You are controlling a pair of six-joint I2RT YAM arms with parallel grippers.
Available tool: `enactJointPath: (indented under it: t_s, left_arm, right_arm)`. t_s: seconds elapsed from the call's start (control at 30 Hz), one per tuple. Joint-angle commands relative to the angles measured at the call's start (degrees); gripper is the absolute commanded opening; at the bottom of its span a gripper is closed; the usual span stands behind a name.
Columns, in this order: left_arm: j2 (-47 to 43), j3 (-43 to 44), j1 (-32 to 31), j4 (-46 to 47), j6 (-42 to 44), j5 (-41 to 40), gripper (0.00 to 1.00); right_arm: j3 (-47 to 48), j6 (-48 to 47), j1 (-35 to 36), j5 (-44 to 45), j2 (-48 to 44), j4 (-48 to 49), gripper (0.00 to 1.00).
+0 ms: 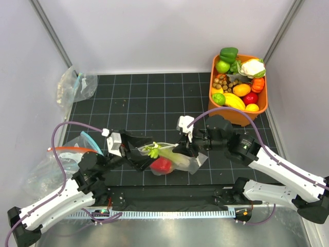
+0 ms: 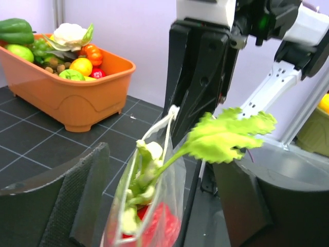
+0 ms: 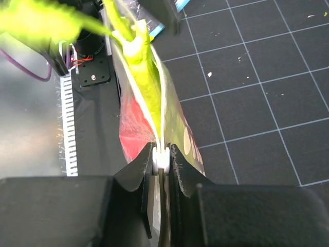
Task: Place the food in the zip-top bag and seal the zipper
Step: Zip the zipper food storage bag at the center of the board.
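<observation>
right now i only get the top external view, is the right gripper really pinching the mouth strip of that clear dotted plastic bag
observer: yes, the right wrist view shows the right gripper shut on the pale zipper strip at one end of the clear dotted plastic bag
operator: strip closed beyond that
observer: no, its two halves spread apart around the pale-green celery stalk
operator: left gripper
observer: the left wrist view shows the left gripper open, one finger each side of the bag

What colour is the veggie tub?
The tub is orange; left wrist view shows it best.
</observation>
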Motion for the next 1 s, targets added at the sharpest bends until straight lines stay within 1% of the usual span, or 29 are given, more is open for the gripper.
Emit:
enactJointPath:
  t_s: [0.0, 0.1, 0.23, 0.33, 0.37, 0.43, 0.47, 0.53, 0.57, 0.63, 0.67, 0.73, 0.77, 0.83, 0.97]
  left_arm:
    - [-0.99, 1.28, -0.02, 2.15, -0.58, -3.17, 0.85]
    - [-1.17, 2.25, -0.02, -0.73, -0.67, -6.85, 0.87]
    - [-2.4, 3.3, -0.02, -4.35, -0.32, -10.55, 0.87]
    - [-4.24, 3.57, -0.02, -5.49, 0.47, -11.18, 0.72]
    - [-4.68, 3.66, -0.02, -5.84, 0.82, -11.0, 0.64]
    - [-4.77, 4.44, -0.11, -6.99, 1.09, -10.74, 0.57]
    - [-4.6, 4.62, -0.11, -7.08, 1.26, -10.21, 0.5]
    - [-4.16, 4.97, -0.11, -6.99, 1.61, -8.63, 0.44]
    - [-3.64, 5.32, -0.11, -6.99, 1.7, -7.93, 0.34]
    - [-1.79, 6.03, -0.11, -7.25, 1.97, -6.35, 0.25]
    - [-1.09, 6.73, -0.11, -7.34, 2.23, -4.25, 0.17]
    - [0.93, 7.43, -0.19, -7.51, 2.32, -2.83, 0.09]
    - [1.37, 8.22, -0.19, -7.69, 2.49, -2.13, 0.02]
    - [2.43, 8.84, -0.28, -8.83, 3.02, -2.03, 0.0]
    - [3.05, 10.77, -1.07, -13.22, 4.34, -5.54, 0.0]
  right_arm:
    - [0.51, -0.58, 0.16, -1.92, -0.58, 2.93, 0.01]
    - [0.42, -0.58, 0.16, -2.11, -0.14, 3.45, 0.01]
    - [0.42, -0.58, 0.16, -1.93, 0.56, 3.37, 0.01]
    - [0.42, -0.58, 0.16, -1.85, 0.83, 3.45, 0.01]
    - [0.42, -0.58, 0.16, -1.76, 0.83, 3.45, 0.01]
    - [0.42, -0.58, 0.16, -1.76, 0.91, 3.54, 0.01]
    - [0.42, -0.58, 0.16, -1.76, 1.09, 3.46, 0.01]
    - [0.42, -0.58, 0.16, -1.58, 1.09, 3.46, 0.01]
    - [0.42, -0.58, 0.16, -1.5, 1.09, 3.45, 0.01]
    - [0.42, -0.58, 0.16, -1.41, 1.18, 3.46, 0.01]
    - [0.42, -0.49, 0.16, -1.32, 1.18, 3.45, 0.01]
    - [0.51, -0.49, 0.16, -1.06, 1.35, 3.28, 0.01]
    - [0.51, -0.4, 0.25, -0.88, 1.35, 3.37, 0.01]
    - [0.51, -0.49, 0.16, -1.14, 1.44, 3.19, 0.01]
    - [0.6, -0.4, 0.16, -2.11, 1.44, 3.1, 0.01]
